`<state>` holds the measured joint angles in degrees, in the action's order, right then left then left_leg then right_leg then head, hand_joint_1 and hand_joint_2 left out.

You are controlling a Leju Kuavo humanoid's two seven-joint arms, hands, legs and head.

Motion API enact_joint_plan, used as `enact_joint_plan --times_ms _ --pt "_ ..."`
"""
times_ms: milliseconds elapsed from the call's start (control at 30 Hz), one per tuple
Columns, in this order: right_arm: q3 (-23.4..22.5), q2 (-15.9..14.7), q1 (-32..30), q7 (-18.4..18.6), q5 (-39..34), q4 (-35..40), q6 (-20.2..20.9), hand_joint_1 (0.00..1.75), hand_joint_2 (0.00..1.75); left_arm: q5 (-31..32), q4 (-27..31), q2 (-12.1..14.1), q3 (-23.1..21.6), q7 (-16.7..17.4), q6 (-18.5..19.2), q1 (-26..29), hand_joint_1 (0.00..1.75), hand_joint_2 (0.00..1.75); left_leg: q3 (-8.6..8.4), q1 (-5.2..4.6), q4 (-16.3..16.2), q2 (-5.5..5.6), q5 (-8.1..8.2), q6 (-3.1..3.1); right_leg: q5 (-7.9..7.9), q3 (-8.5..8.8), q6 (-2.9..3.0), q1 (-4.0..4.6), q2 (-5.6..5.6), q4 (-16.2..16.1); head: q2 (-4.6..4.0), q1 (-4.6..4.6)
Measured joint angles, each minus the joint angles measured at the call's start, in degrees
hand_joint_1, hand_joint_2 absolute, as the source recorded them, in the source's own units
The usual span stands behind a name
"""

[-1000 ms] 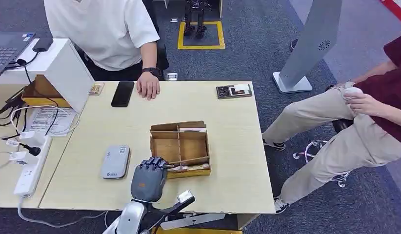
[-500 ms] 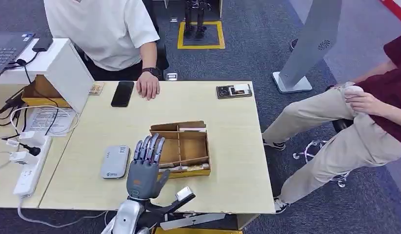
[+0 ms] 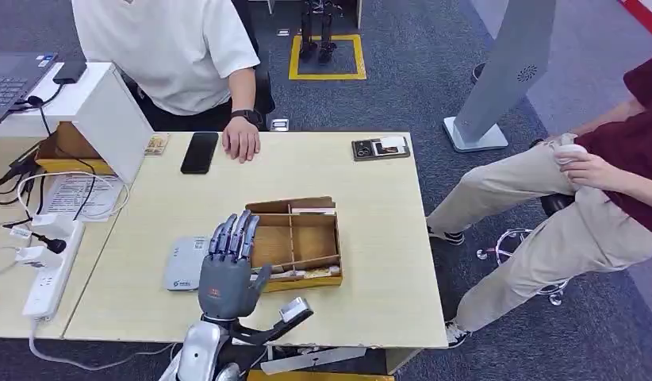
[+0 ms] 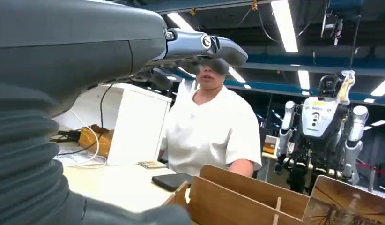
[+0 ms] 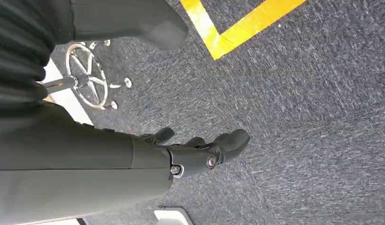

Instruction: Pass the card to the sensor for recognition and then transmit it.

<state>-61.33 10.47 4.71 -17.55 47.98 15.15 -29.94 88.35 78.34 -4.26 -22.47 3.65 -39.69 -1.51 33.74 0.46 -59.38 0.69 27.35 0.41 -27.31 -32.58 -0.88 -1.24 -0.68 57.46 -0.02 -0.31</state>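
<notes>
Pale wood table [image 3: 362,206] carries a brown divided box [image 3: 292,240] at the centre, with cards [image 3: 301,274] lying in its near compartment. The left hand [image 3: 226,278], fingers spread and holding nothing, hovers at the box's 8 o'clock, partly over the grey sensor [image 3: 182,266]. The right hand [image 5: 181,157] hangs over grey carpet, fingers fully open, empty. Risk, I think: the fingers may knock the box's thin wall or slide it. A person [image 3: 168,48] sits at 12 o'clock, another sits at 3 o'clock.
</notes>
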Motion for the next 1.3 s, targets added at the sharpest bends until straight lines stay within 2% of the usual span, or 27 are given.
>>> enact_joint_plan --times_ms 167,367,1300 --pt "0.00 0.00 0.00 0.07 0.07 0.00 0.00 0.00 1.75 0.02 -0.13 0.57 -0.02 3.45 0.00 -0.04 0.00 1.75 0.00 0.00 0.00 -0.01 0.00 0.00 0.00 -0.02 0.00 0.00 -0.01 0.00 0.00 0.00" --pt "0.00 0.00 0.00 0.22 0.02 0.00 -0.02 0.00 1.75 0.02 -1.29 1.25 -0.15 4.02 0.00 -0.26 0.00 1.75 0.00 0.00 0.00 -0.01 0.00 0.00 -0.01 -0.02 0.00 0.00 -0.01 0.00 0.00 0.00" --pt "-0.15 0.00 0.01 -0.04 0.39 0.00 0.11 0.00 1.75 0.04 -8.50 3.30 -2.60 2.21 0.00 -1.64 0.00 1.75 0.00 0.00 0.00 -0.01 0.00 0.00 -0.01 -0.03 0.00 0.00 -0.01 0.00 0.00 0.00"
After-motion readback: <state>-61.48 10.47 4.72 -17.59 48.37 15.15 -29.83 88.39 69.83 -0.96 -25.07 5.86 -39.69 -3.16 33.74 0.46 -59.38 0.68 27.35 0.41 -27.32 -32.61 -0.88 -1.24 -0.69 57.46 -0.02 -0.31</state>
